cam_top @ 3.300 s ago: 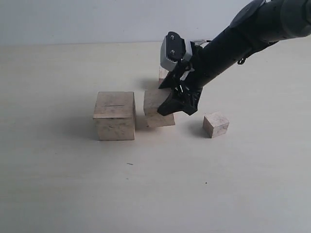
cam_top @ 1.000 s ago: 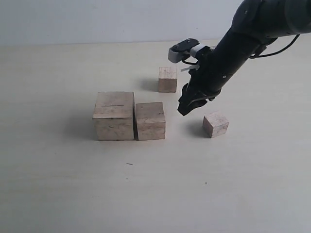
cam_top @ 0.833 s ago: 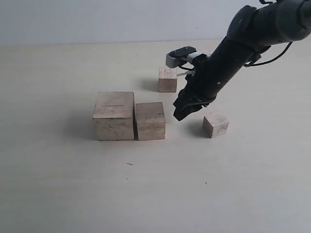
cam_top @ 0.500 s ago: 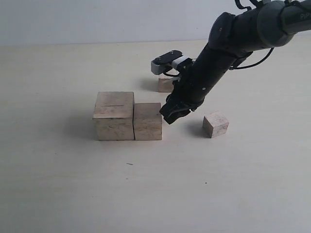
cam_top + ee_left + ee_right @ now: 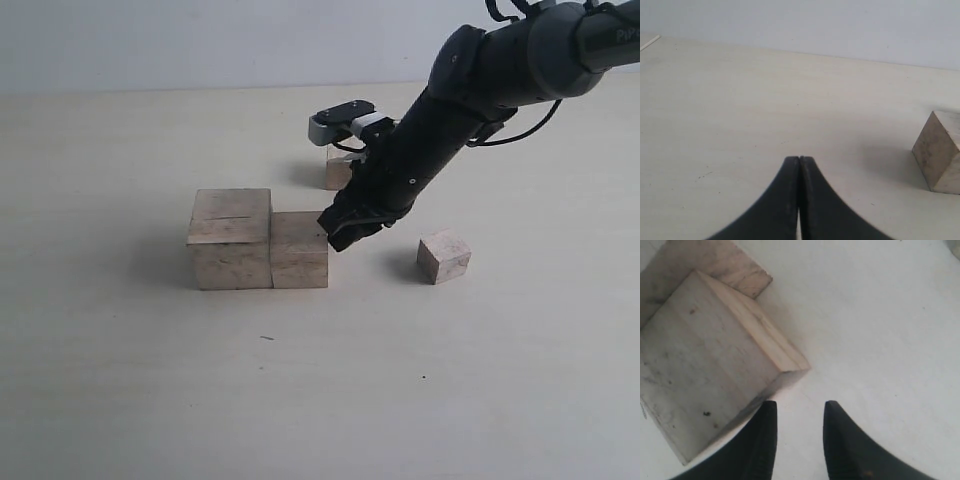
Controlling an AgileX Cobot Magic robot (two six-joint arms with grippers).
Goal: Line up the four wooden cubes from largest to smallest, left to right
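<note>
While my right claw [image 5: 338,230] sits low against the right face of the second cube [image 5: 299,252], its fingers [image 5: 762,445] stand a little apart and hold nothing. That cube rests on the table [image 5: 300,400], pressed flush to the right side of the largest cube [image 5: 230,240], and their front faces are nearly level. The third cube [image 5: 336,174] stands farther back, partly hidden behind my right arm and apart from the pair. The smallest cube [image 5: 443,256] lies alone to the right, turned slightly askew. My left claw [image 5: 799,200] is clenched tight on nothing, with one cube at the edge of its wrist view; I cannot tell which.
</note>
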